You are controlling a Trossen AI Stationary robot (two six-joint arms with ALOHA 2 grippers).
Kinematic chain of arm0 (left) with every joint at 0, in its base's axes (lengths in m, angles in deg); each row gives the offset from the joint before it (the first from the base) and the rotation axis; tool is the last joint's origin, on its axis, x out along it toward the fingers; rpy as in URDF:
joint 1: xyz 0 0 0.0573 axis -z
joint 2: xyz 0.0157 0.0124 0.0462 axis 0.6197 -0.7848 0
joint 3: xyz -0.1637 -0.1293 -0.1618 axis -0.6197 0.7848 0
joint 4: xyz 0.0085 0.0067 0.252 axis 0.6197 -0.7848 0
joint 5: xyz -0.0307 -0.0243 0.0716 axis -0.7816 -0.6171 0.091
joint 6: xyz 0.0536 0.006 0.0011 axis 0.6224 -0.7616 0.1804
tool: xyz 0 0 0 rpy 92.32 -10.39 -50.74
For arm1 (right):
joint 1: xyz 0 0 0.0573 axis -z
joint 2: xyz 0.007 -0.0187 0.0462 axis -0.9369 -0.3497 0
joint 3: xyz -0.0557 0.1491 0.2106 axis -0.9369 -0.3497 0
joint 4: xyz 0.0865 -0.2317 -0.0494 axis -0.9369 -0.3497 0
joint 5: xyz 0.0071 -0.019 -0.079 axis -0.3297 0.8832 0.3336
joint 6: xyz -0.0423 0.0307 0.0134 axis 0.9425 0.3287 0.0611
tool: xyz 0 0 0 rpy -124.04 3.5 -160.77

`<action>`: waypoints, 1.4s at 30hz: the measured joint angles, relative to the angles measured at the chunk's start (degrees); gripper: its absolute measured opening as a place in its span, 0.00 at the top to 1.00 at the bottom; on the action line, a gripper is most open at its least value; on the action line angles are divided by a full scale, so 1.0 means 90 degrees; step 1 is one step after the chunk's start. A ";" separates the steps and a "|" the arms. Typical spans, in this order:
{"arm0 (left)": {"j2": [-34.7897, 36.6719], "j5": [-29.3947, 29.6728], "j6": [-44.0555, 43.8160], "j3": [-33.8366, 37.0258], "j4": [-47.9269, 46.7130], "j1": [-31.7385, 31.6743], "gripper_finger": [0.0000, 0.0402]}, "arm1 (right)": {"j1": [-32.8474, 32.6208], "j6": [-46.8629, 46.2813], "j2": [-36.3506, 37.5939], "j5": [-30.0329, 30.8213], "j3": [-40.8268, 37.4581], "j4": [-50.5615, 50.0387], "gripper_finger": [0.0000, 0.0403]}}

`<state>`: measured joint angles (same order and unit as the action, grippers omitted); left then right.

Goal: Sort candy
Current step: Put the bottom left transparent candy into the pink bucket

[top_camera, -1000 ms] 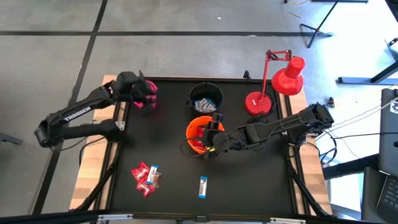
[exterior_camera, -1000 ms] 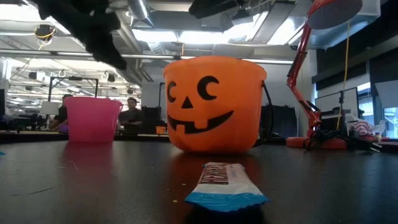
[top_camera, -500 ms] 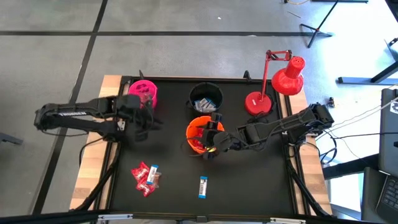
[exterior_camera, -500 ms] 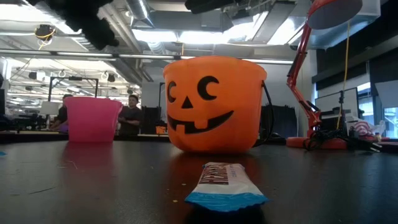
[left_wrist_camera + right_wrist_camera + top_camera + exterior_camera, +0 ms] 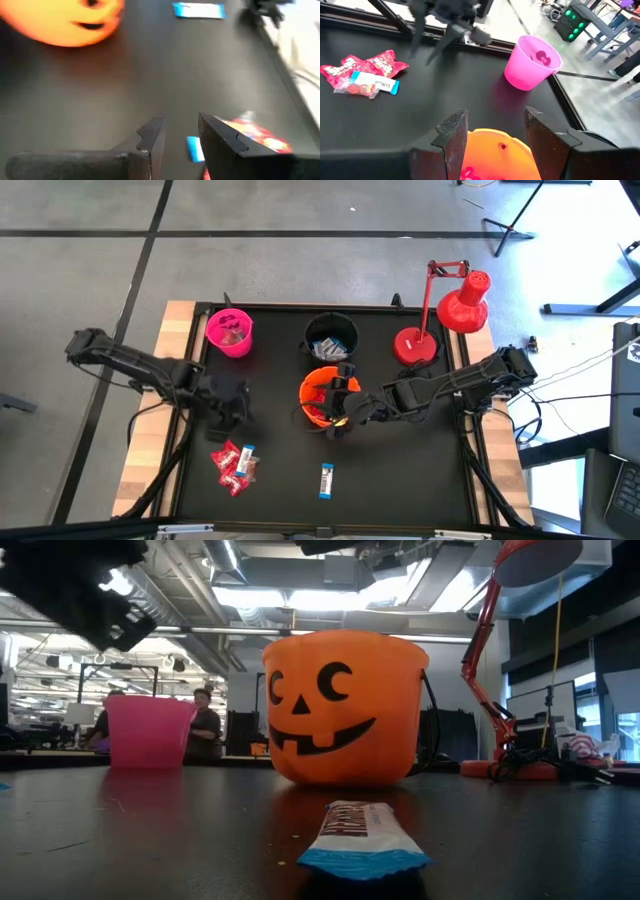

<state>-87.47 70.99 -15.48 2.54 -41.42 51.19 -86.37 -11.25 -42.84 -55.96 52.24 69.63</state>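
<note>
A: Where's the left gripper (image 5: pixel 232 412) rn?

B: Over the black table (image 5: pixel 400 470), fingers (image 5: pixel 150 137) part open w/ a narrow gap, nothing between them. The candy pile (image 5: pixel 236 463) sits just ahead of it, toward the table's front edge. Red packets (image 5: pixel 367 63) w/ a small blue-and-white bar (image 5: pixel 374 83) lying on them, all touching.

A: And the buckets, relative to that gripper?

B: Pink bucket (image 5: pixel 230 333) is behind it near the back edge, well apart; some candy inside. Orange bucket (image 5: pixel 322 395) is off to its right side, apart. Black bucket (image 5: pixel 331 337) is farther back-right, blue-and-white candy in it.

A: Right gripper (image 5: pixel 340 402)?

B: Hangs over the orange bucket's rim, fingers (image 5: pixel 454 131) spread wide, empty. Red candy (image 5: pixel 468 173) shows in the bucket right below it. From there the pink bucket is back-left, the pile farther off toward the front.

A: Any strays?

B: One blue-and-white bar (image 5: pixel 327 480) lies alone, in front of the orange bucket, well apart from both grippers; from the left one it's off to the right-front. Low view shows it flat on the table before the pumpkin face.

A: Anything else?

B: Red lamp (image 5: pixel 440 320) at the back right corner, behind the right arm. A person (image 5: pixel 205 725) stands in the room beyond the table.
</note>
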 joint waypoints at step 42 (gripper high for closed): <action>-0.3883 0.2557 -0.0304 0.0266 0.2386 0.2504 0.83 | 0.0000 0.0214 0.0000 -0.0163 0.0000 0.0324 0.53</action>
<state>-122.42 94.01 -18.22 4.94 -19.95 73.72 -86.37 -9.32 -42.84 -57.42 52.24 72.55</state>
